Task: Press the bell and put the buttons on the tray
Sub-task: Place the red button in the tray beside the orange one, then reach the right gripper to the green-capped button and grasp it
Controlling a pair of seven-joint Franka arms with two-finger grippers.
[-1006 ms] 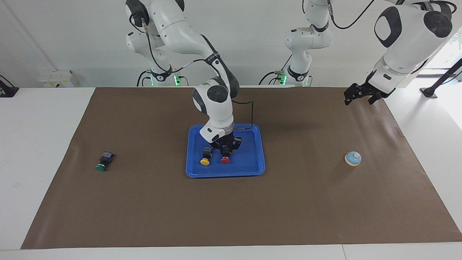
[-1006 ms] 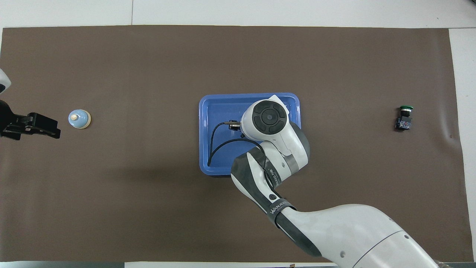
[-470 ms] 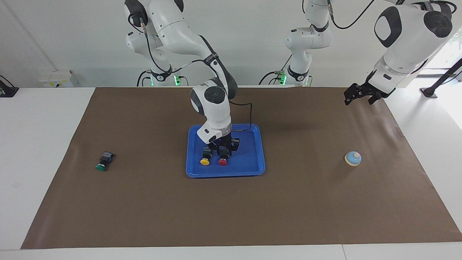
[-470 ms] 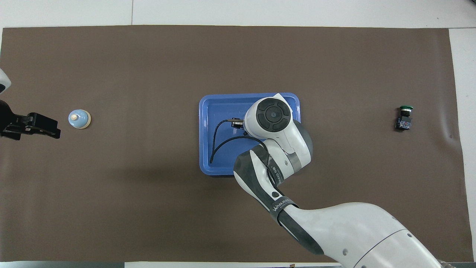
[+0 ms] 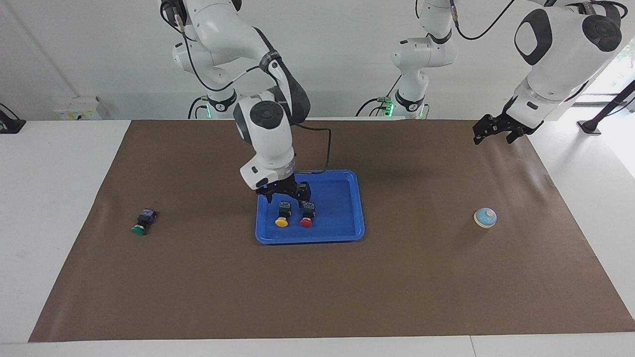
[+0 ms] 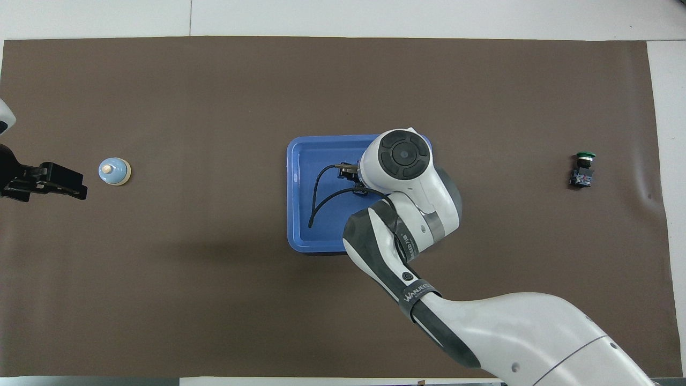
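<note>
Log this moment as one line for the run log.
right pincer: open, over tray | yellow button, red button: in tray | green button: on mat | left pincer: waiting | bell: untouched

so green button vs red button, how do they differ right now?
Cap colour: the green button has a green cap, the red button a red one. Place: the green button lies on the brown mat toward the right arm's end; the red button lies in the blue tray. Both have black bodies, and no gripper holds either.
</note>
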